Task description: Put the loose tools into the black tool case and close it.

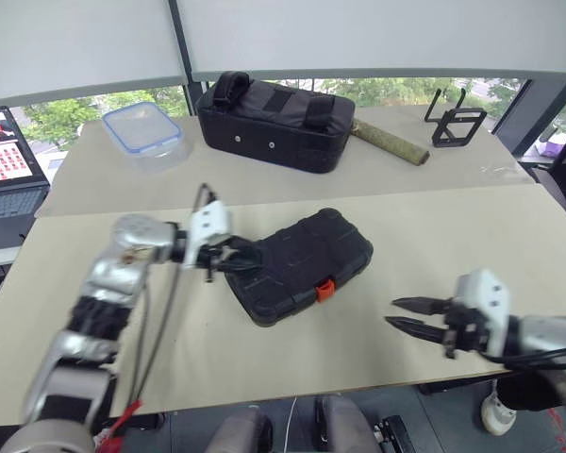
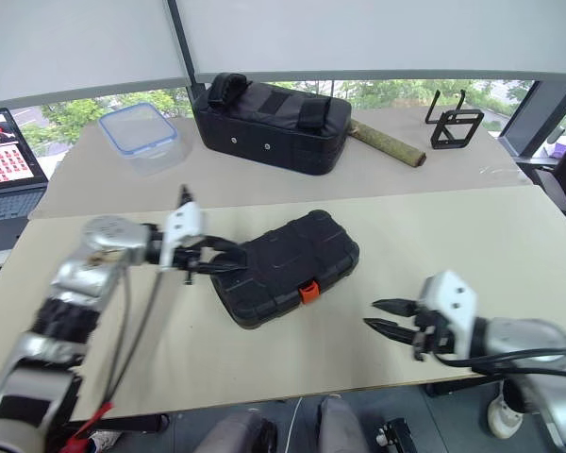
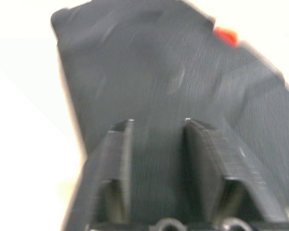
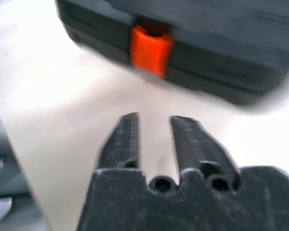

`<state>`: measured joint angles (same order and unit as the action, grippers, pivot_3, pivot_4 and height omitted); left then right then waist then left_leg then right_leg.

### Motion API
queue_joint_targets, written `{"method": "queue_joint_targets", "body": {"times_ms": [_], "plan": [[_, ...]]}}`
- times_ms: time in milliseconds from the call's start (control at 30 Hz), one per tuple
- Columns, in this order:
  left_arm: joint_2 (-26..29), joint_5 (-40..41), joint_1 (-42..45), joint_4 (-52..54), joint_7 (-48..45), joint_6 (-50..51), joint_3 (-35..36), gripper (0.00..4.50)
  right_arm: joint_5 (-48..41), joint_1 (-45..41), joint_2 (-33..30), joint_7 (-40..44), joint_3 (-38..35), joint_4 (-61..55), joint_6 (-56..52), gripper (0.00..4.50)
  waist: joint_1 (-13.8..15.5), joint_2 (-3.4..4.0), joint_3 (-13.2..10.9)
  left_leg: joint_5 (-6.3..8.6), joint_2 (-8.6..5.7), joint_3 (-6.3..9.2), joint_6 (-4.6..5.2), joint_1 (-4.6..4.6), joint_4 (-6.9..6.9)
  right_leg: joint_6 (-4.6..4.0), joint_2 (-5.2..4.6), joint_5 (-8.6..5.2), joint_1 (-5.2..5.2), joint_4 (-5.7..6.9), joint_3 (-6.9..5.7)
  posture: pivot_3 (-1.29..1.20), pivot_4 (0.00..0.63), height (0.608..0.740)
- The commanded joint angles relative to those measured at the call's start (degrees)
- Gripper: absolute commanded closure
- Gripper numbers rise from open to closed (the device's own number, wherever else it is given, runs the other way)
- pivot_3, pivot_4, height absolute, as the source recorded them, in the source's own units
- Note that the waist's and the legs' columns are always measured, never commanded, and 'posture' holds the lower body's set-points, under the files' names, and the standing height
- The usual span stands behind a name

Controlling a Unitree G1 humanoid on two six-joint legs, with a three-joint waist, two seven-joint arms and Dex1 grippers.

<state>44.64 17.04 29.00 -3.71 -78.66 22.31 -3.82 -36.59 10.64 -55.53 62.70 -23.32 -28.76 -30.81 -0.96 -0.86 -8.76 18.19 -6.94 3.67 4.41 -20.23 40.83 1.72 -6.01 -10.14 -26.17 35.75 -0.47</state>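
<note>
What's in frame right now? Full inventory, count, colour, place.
tool case: 1, black, orange latch, lid shut, flat on the near table between the grippers
fabric bag: 1, black with straps, far table, centre
plastic container: 1, clear with blue rim, far table, left of the bag
stick: 1, brownish-green, far table, right of the bag
wire stand: 1, black, far table, right end
laptop: 1, screen lit, at the left edge
tables: 2, beige, set edge to edge
left gripper: 1, black fingers, open, at the case's left end
right gripper: 1, black fingers, open, over bare table right of the case, pointing at it
</note>
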Motion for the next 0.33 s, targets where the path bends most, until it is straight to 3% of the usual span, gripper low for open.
{"method": "queue_joint_targets", "body": {"times_ms": [33, 100, 133, 333], "plan": [[12.29, 9.32, -10.30, 9.94, -7.62, 11.07, 10.03, 0.91, -9.74, -1.38, -6.88, 10.18, -10.60, 5.48, -7.39, 1.32, 0.05, 0.06, -0.23, 0.00, 0.01, 0.01, 0.00, -0.02, 0.00, -0.03, 0.00, -0.02, -0.01, -0.03, -0.03, 0.00, 0.150, 0.714], [17.46, 11.85, -16.75, 12.66, -9.02, 13.78, 15.57, 0.17, -11.94, -3.86, -9.39, 11.58, -12.13, 9.52, -9.89, 0.64, 0.25, 0.04, -0.39, 0.04, 0.01, -0.01, 0.06, -0.04, -0.03, -0.04, 0.01, -0.02, -0.01, -0.10, -0.06, 0.00, 0.150, 0.714], [18.52, 12.53, -19.37, 13.43, -8.79, 13.99, 18.10, 0.00, -12.03, -4.95, -10.01, 11.88, -11.87, 10.85, -10.02, 0.36, 0.57, 0.02, -0.40, 0.05, 0.01, -0.01, 0.08, -0.03, -0.03, -0.04, 0.00, -0.02, 0.01, -0.13, -0.08, 0.00, 0.150, 0.714], [17.64, 15.47, -27.64, 18.93, -5.31, 13.71, 25.51, 0.00, -10.00, -9.50, -11.91, 14.30, -7.29, 15.37, -9.23, 0.36, 2.72, 0.17, -0.51, 0.29, 0.01, 0.06, -0.18, -0.06, -0.02, 0.02, -0.22, 0.03, 0.16, -0.64, -0.27, 0.00, 0.150, 0.714]]}}
